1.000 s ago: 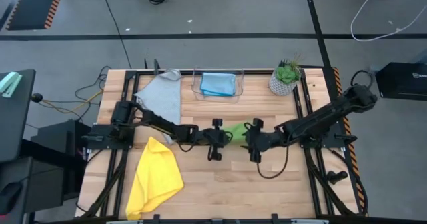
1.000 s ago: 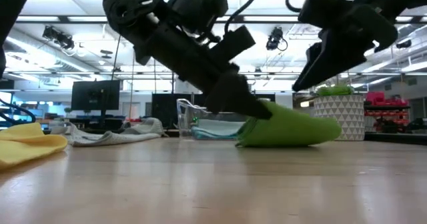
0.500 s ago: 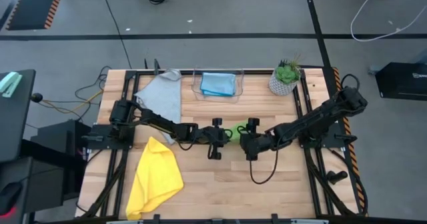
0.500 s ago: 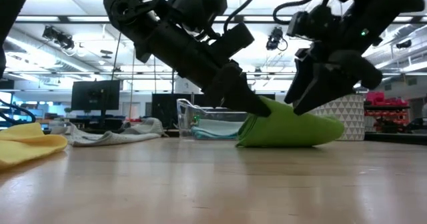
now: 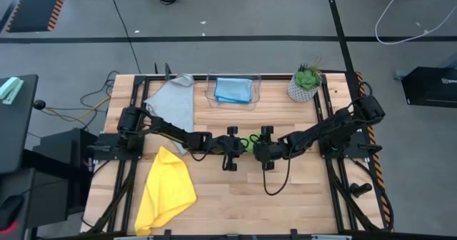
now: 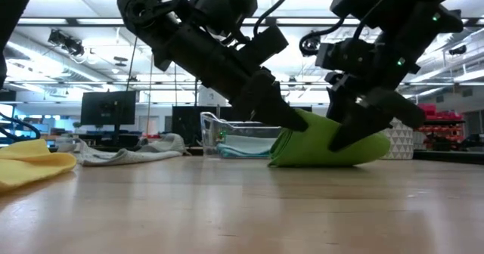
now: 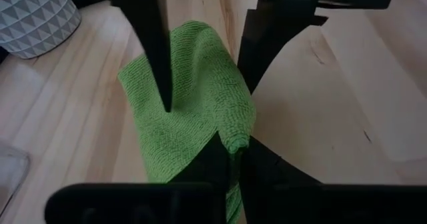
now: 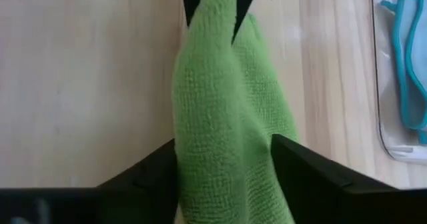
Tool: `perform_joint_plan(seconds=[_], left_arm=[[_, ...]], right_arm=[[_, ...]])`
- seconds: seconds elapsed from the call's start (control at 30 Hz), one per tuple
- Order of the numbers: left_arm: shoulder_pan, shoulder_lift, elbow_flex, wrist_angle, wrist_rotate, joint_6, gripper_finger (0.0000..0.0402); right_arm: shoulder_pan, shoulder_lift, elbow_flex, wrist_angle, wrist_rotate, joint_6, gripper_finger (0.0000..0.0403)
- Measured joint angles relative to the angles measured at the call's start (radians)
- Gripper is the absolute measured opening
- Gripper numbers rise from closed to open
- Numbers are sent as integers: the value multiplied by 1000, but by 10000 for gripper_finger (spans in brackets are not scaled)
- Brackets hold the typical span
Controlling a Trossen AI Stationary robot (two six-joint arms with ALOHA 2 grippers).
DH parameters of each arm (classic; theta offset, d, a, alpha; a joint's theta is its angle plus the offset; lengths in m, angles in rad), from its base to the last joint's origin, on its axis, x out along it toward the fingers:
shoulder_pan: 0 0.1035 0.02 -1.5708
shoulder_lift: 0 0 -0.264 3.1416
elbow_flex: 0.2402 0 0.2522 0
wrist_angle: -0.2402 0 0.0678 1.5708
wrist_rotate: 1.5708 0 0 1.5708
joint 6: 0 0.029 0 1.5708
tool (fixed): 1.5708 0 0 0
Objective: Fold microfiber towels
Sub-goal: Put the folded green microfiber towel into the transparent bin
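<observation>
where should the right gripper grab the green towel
On the free end of the green towel, opposite the end the left gripper pinches, coming in along its length. The folded towel lies narrow there, and the right gripper already straddles it, open.

Both arms are showing as matte black, built of slim jointed links with blocky housings. Black cables are looping off the right arm (image 5: 325, 131) and the left arm (image 5: 168, 131). Small green lights are glowing on the housing above the right gripper's flat, tapering fingers (image 6: 368, 106).
</observation>
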Motion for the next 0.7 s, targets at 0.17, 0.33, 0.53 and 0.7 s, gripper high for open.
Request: perform_joint_plan(seconds=[0.17,0.33,0.53,0.7], left_arm=[[10,0,0,2,0,-7,31],[12,0,0,4,0,-26,70],[12,-65,-10,-36,0,-37,121],[26,-191,-116,-26,1,-114,165]], right_arm=[[-8,0,0,26,-50,0,130],[-22,0,0,28,-60,-23,48],[-35,-10,4,21,-62,-38,16],[-52,-67,28,-7,-68,-38,16]])
